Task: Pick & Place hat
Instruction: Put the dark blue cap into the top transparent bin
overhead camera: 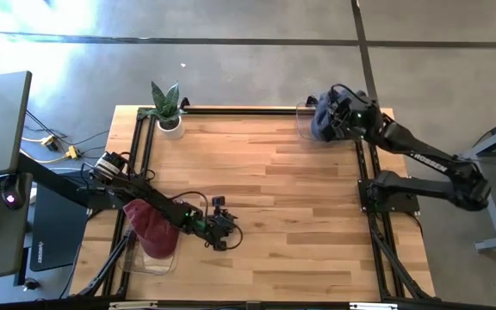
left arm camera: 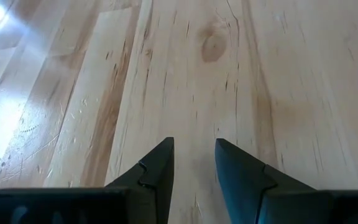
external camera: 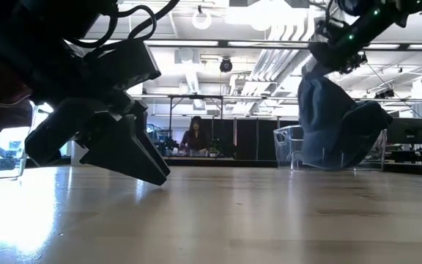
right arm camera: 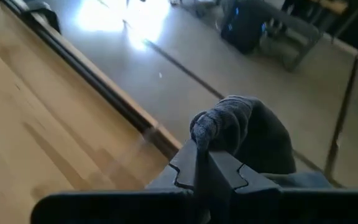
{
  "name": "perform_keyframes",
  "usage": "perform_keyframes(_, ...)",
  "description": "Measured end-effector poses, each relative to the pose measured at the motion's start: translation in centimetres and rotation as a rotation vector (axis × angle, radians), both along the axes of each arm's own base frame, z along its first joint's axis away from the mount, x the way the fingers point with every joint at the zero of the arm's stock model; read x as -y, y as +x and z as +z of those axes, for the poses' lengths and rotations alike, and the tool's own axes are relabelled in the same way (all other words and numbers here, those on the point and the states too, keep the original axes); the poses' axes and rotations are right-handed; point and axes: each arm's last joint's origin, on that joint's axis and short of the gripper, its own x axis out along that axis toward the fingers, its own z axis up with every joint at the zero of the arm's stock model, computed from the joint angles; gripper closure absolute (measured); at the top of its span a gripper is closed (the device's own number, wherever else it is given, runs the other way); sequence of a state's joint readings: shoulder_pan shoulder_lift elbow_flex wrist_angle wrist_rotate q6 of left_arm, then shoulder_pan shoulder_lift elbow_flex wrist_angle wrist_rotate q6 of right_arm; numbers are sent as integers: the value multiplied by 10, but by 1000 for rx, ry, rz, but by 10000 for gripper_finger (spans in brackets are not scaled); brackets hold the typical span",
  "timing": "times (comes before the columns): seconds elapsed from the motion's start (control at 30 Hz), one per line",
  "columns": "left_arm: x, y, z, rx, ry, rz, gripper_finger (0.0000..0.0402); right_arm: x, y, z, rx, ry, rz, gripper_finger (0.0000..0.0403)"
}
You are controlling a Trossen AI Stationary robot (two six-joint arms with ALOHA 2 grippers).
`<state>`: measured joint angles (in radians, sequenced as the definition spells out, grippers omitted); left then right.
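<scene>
Wooden planks are filling the table (overhead camera: 274,198) beneath us, pale and knotted. Nearest, our left gripper (left arm camera: 194,163) is hovering low over bare boards with its fingers slightly parted, gripping nothing; a dark red hat (overhead camera: 151,228) is lying in a clear bin (overhead camera: 149,261) just behind it. Farther off, our right gripper (right arm camera: 202,163) is pinching a grey hat (right arm camera: 247,134) at the table's far corner, by another clear bin (external camera: 288,143). White lettering on that arm is showing, unreadable. A potted plant (overhead camera: 167,108) is standing at the opposite far corner.
</scene>
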<state>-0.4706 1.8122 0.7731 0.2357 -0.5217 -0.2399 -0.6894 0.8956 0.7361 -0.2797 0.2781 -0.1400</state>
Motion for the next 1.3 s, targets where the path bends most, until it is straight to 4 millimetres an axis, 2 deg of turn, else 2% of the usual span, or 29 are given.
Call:
perform_keyframes(0.23,0,0,0,0,0,0,291,11,-17,-11,-94,75,-173,368)
perform_keyframes(0.43,0,0,0,-2,-5,-5,291,12,-26,-16,-154,113,-263,295)
perform_keyframes(0.57,0,0,0,-2,-5,-5,291,11,-29,-3,-140,87,-359,246)
perform_keyframes(0.73,-3,2,0,-3,-9,3,291,0,-23,14,-112,139,-273,226)
perform_keyframes(0.9,-10,5,0,-11,-26,9,291,-16,-15,13,-99,295,-84,240)
perform_keyframes(1.03,-12,6,0,-14,-40,8,291,-16,-3,-4,-85,400,40,273)
perform_keyframes(1.1,-12,6,0,-12,-41,7,291,-9,2,-20,-145,398,-11,297)
perform_keyframes(1.3,-12,6,0,-9,-38,10,291,20,7,-59,-429,343,-351,386)
